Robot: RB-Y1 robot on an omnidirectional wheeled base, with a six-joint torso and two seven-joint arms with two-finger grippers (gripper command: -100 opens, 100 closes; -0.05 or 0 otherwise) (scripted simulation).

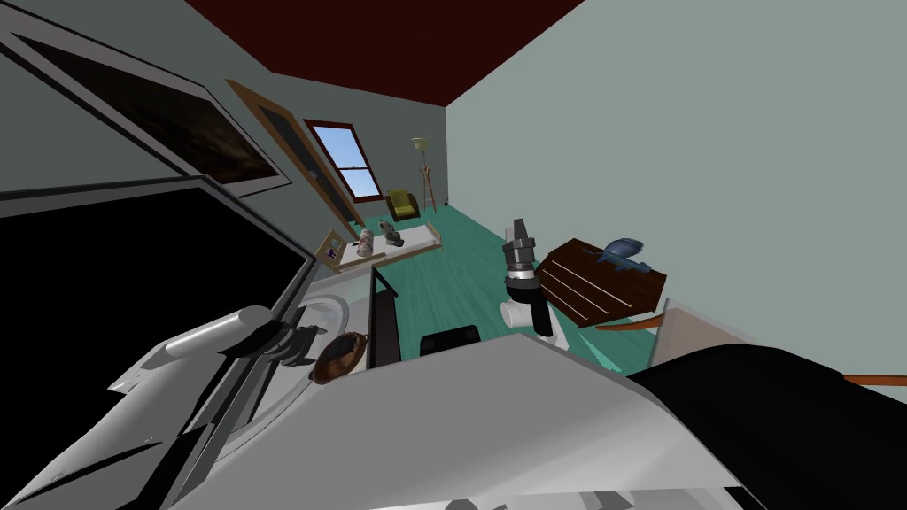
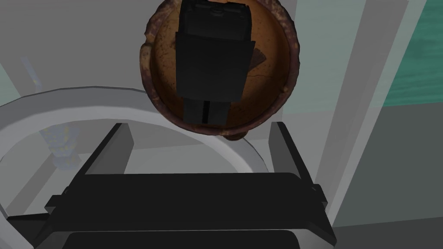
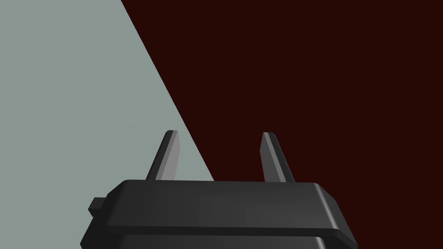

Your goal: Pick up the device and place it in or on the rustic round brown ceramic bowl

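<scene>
Since the device [image 2: 214, 56] lies flat inside the bowl [image 2: 296, 65], the placement reads as made.

- Device: black, stepped slab. It is within the brown rim, on the bowl's floor. Its long axis runs from the far rim toward the near rim, in line with the gap between the left fingers.
- Bowl: round, brown, mottled. Its near edge overlaps a white curved rim [image 2: 65, 101] on a pale surface.
- Left gripper [image 2: 200, 125]: fingers spread wide with nothing between them. The tips stand just short of the bowl's near rim, and the device is straight ahead, clear of both blades. This is the nearer arm.
- Right gripper [image 3: 218, 134]: fingers apart and empty, on an upright arm well away from the bowl.
- Judgement: what remains is a straight retreat, and the hazard is clipping the near rim.
</scene>
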